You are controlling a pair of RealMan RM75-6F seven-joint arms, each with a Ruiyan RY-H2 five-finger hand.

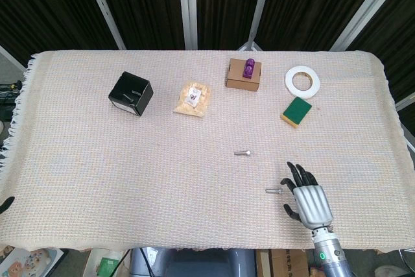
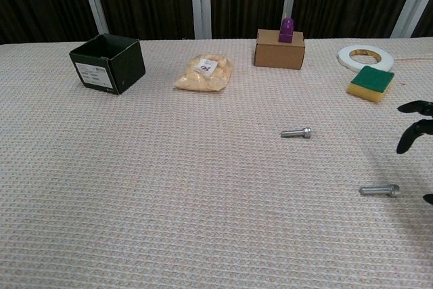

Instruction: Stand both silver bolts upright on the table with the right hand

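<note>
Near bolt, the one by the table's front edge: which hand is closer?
Right. The right hand hovers open just right of the near bolt; the left hand shows only as a dark tip at the table's far left edge.

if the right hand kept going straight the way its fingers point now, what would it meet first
Probably the green-and-yellow sponge: the right hand points away from the robot and slightly left, so the near bolt stays just to its left. Height is unclear.

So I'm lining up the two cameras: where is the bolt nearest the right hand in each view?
Head view: nearer bolt lies low, right of centre, just left of the right hand.
Chest view: nearer bolt lies lower right.
Shared landmark: the other bolt, up-left of it.
</note>
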